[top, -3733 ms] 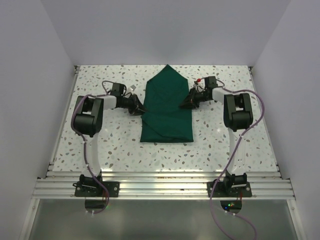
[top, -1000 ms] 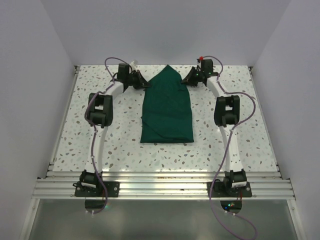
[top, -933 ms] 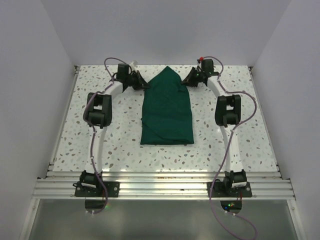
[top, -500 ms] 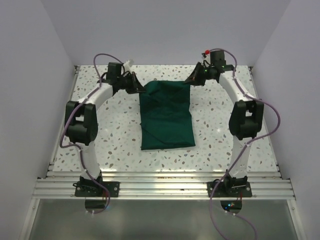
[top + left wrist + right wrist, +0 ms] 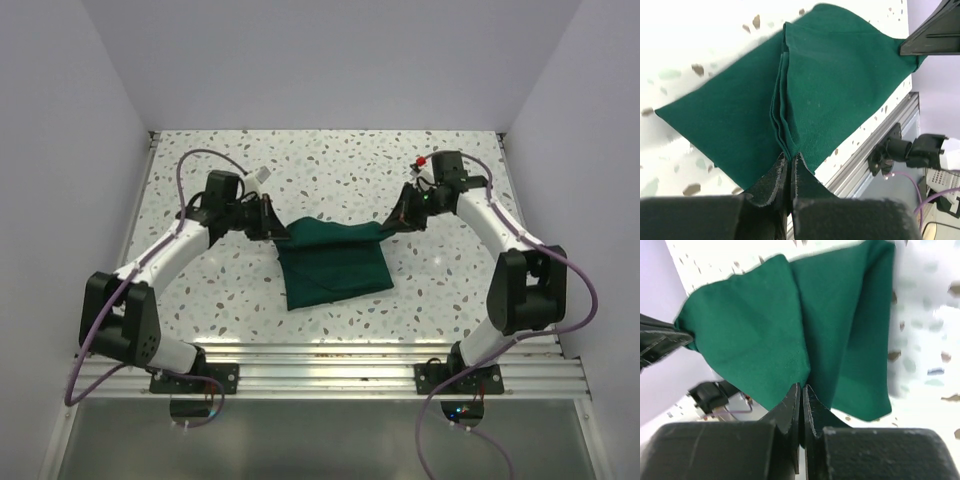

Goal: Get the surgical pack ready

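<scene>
Speckled table [image 5: 330, 170]: your work surface. Dark green cloth [image 5: 333, 268]: folded, its near part lying on the table between your two arms, its far edge raised and sagging. Left gripper [image 5: 283, 238]: your fingers are pressed together, pinching the cloth's far left corner. Right gripper [image 5: 384, 231]: likewise pinching the far right corner.

The drape [image 5: 335, 265] is matt woven cloth; the table [image 5: 350, 170] looks like smooth speckled stone.
</scene>
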Available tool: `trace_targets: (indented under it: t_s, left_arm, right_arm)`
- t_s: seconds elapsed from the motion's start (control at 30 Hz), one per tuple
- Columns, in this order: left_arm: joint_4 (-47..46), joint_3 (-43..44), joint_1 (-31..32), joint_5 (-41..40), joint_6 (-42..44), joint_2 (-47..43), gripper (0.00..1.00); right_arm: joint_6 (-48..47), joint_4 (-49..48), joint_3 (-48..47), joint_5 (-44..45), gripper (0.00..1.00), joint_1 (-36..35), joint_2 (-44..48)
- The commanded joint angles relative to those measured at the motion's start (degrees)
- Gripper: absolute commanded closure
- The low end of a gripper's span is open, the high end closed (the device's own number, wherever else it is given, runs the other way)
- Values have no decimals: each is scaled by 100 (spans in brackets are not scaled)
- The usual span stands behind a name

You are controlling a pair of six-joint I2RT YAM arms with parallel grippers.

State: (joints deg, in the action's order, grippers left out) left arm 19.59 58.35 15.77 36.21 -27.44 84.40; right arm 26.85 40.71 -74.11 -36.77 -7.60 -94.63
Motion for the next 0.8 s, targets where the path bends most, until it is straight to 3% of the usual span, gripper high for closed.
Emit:
trace_targets:
  t_s: [0.0,0.13,0.37,0.57,0.67,0.77]
  left_arm:
    - [10,-507,-21,44,-68,-441,100]
    - [-324,-1280,5,62,-252,-767,100]
    - [-720,-1791,207,246,-534,-1004,96]
    - [-913,-2160,400,404,-657,-1303,79]
    - [-1027,-2319,462,501,-675,-1391,67]
    - [-976,-2311,471,642,-517,-1505,58]
  right_arm:
    - [-329,210,544,-120,100,-5,524]
    - [-330,95,1012,-102,100,-5,735]
    - [-619,279,1249,250,100,-14,657]
    - [-637,130,1451,337,100,-5,472]
    - [-655,139,1496,425,93,-5,297]
    - [-725,157,1347,443,71,-5,278]
